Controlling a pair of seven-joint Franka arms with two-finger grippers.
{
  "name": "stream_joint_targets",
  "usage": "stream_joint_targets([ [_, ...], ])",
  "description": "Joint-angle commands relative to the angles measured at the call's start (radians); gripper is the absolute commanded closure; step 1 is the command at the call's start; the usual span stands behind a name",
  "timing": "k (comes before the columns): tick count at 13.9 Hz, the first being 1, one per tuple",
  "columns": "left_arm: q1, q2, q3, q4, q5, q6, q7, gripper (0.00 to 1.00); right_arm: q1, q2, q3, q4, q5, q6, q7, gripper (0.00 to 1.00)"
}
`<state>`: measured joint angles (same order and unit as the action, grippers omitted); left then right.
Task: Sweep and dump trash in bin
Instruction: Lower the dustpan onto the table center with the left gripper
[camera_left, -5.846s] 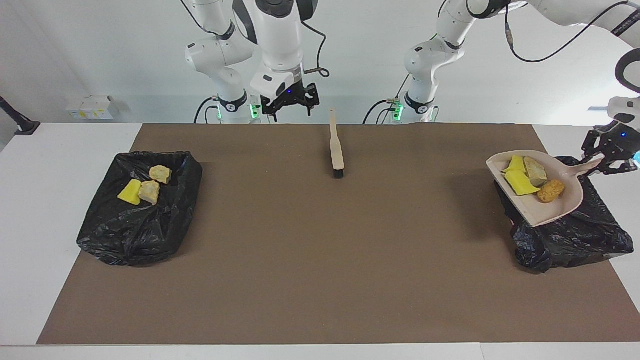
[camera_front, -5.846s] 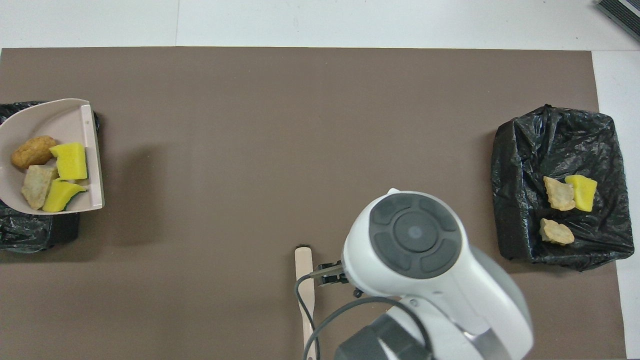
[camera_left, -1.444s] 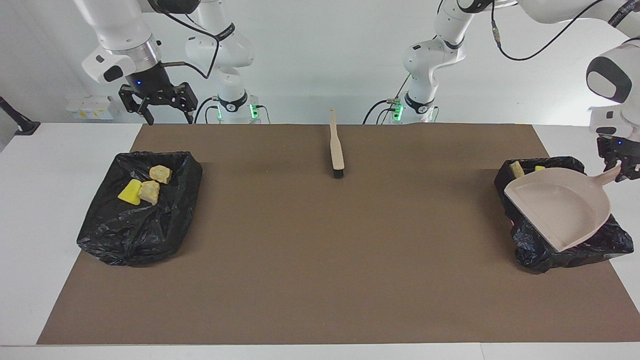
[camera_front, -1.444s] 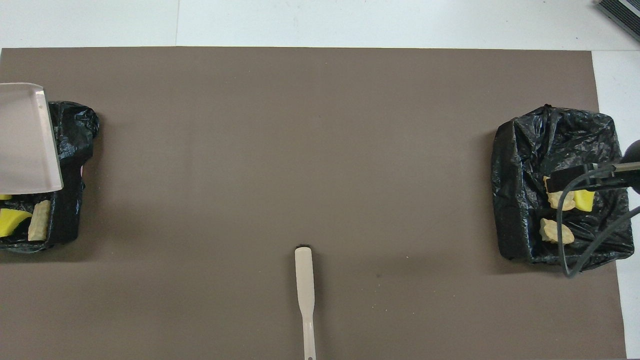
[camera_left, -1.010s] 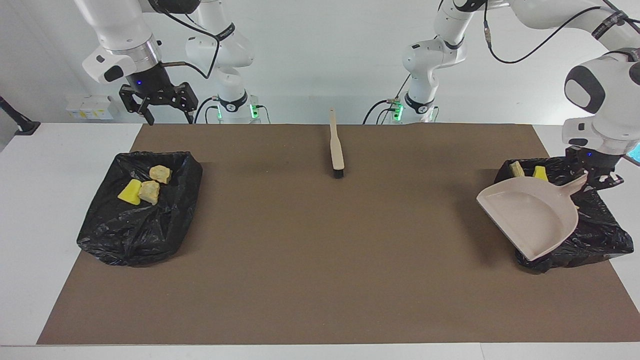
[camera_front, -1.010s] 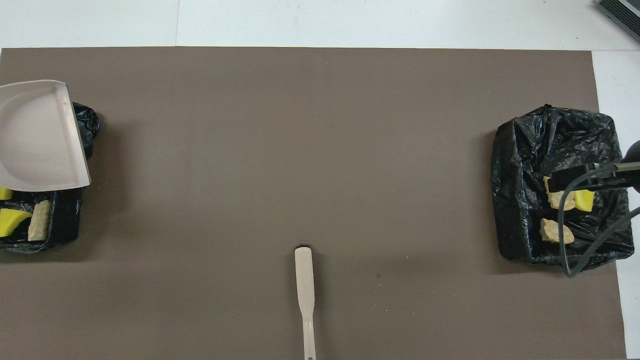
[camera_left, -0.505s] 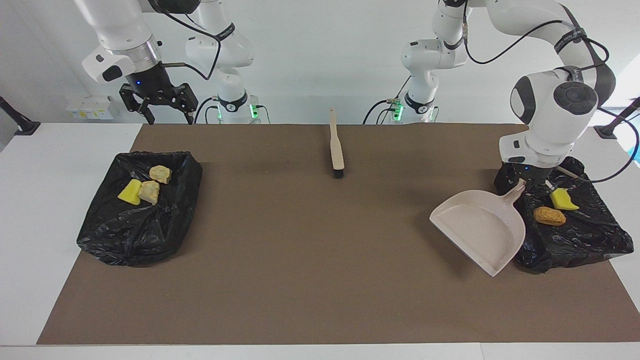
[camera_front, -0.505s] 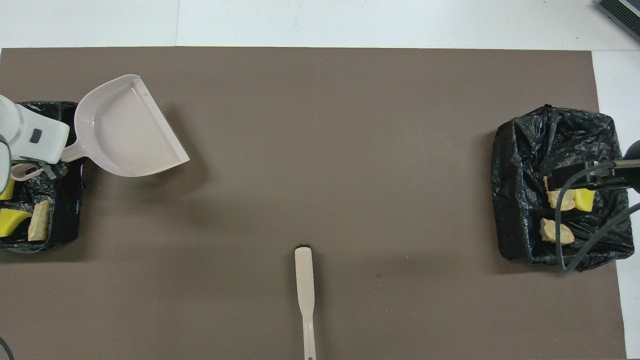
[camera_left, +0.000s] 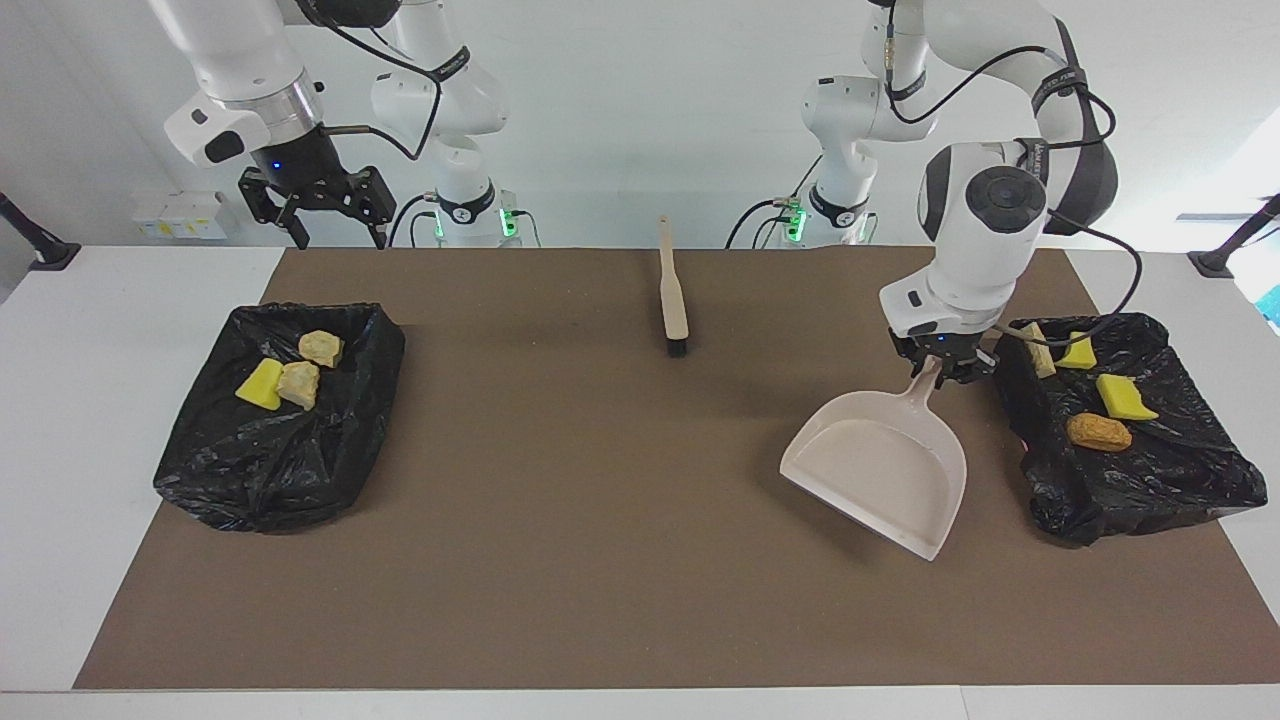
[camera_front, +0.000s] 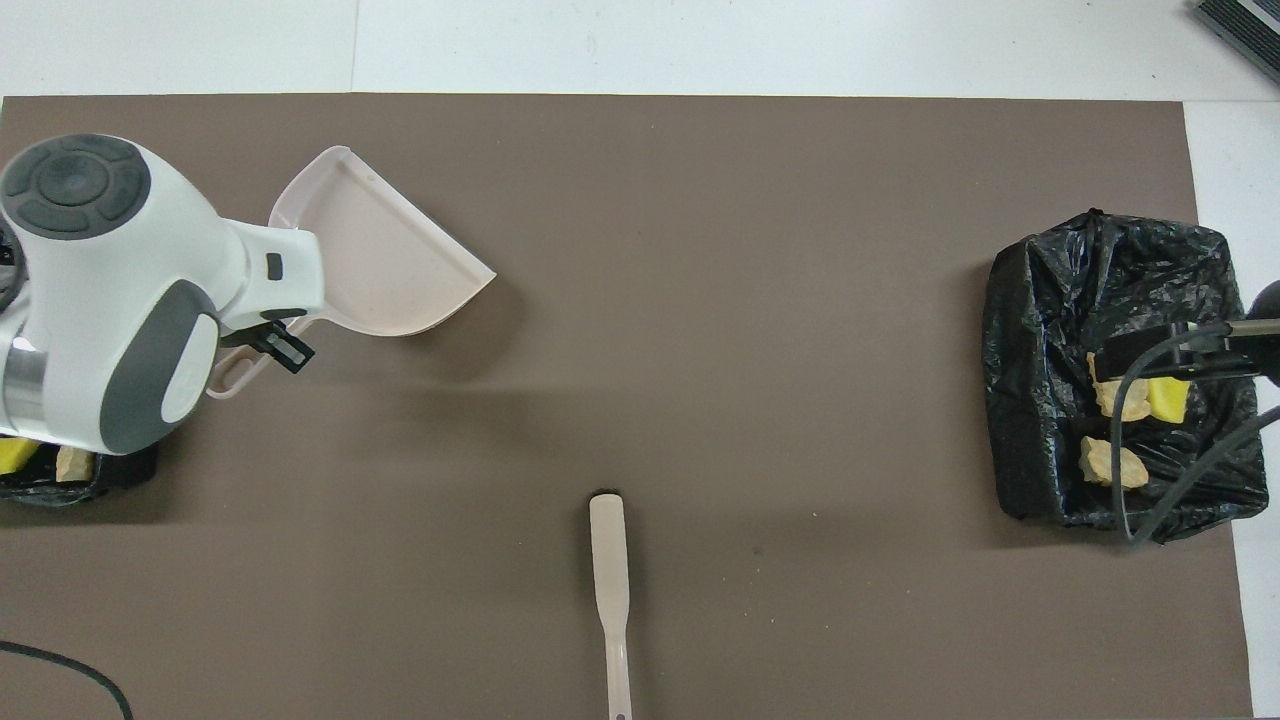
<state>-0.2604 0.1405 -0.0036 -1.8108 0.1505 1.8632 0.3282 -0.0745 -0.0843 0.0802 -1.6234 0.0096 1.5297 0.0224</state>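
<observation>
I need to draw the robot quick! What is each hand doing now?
Left hand: closed on the dustpan handle, holding the empty pan over the mat beside a black bag.
Right hand: open, holding nothing, waiting.

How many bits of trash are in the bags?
7. Three lie in the black bag at the right arm's end. Four lie in the other bag. More could hide in folds.

You are looking at a robotics lab: two white arms bolted at the edge of a white tabletop (camera_left: 60, 420) covered by a brown mat (camera_left: 620, 520), loose cables (camera_left: 1090, 250) trailing off them, and bare white walls around.
</observation>
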Motion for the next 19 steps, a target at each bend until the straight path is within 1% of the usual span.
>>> stream_joint_targets([
  [1,-0.115,-0.018,0.019,-0.025,-0.045,0.004,-0.241,1.0,-0.008,-0.02,0.004,-0.023,0.007,0.009,0.021,0.0],
  [3,-0.155,-0.015,0.02,-0.018,-0.144,0.01,-0.343,1.0,-0.008,-0.02,0.004,-0.023,0.007,0.009,0.021,0.0],
  [5,-0.174,0.002,0.019,-0.009,-0.189,0.025,-0.405,1.0,-0.008,-0.02,0.004,-0.023,0.007,0.009,0.021,0.0],
  [7,-0.213,0.022,0.019,-0.007,-0.197,0.066,-0.472,1.0,-0.008,-0.02,0.004,-0.023,0.007,0.009,0.021,0.0],
  [8,-0.223,0.04,0.017,0.013,-0.2,0.073,-0.498,1.0,-0.008,-0.02,0.004,-0.023,0.007,0.009,0.021,0.0],
  [10,-0.249,0.089,0.016,0.074,-0.244,0.073,-0.535,1.0,-0.008,-0.02,0.004,-0.023,0.007,0.009,0.021,0.0],
  [13,-0.278,0.161,0.014,0.128,-0.244,0.079,-0.644,1.0,-0.008,-0.02,0.004,-0.023,0.007,0.009,0.021,0.0],
  [16,-0.287,0.198,0.014,0.168,-0.244,0.088,-0.656,1.0,-0.008,-0.02,0.004,-0.023,0.007,0.009,0.021,0.0],
  [19,-0.321,0.258,0.014,0.229,-0.244,0.096,-0.715,1.0,-0.008,-0.02,0.004,-0.023,0.007,0.009,0.021,0.0],
])
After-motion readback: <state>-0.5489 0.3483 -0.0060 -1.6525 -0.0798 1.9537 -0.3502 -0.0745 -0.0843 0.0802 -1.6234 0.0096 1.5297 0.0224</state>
